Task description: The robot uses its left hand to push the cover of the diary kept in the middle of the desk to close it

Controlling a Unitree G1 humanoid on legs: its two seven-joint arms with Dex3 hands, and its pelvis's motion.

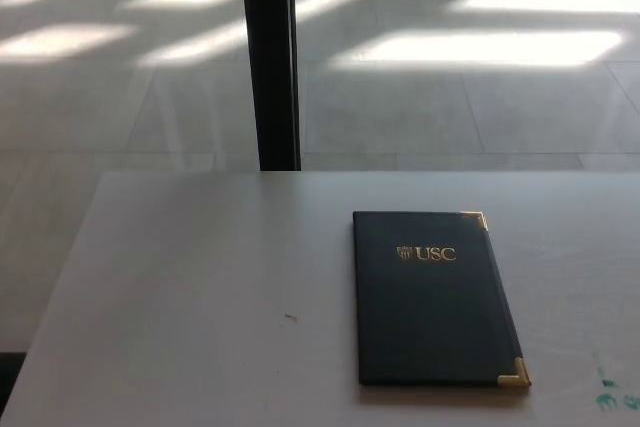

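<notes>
Neither hand is seen in the head view, so how far either is open, or whether anything is held, cannot be told. Diary (432, 297) is taken as the landmark: it is laid flat and closed on the desk (180, 287), dark cover facing up. Gold "USC" lettering (436, 254) with a small crest is printed across the upper part of the cover. Gold corner caps are fitted at the diary's far right corner (478, 219) and near right corner (516, 377); spine is set on its left side. A small dark speck (290, 317) is seen on the desk left of the diary. Green marks (610, 394) are seen right of the diary's near corner. A black post (268, 57) is stood beyond the desk, behind and left of the diary, on a sunlit tiled floor (480, 47).
</notes>
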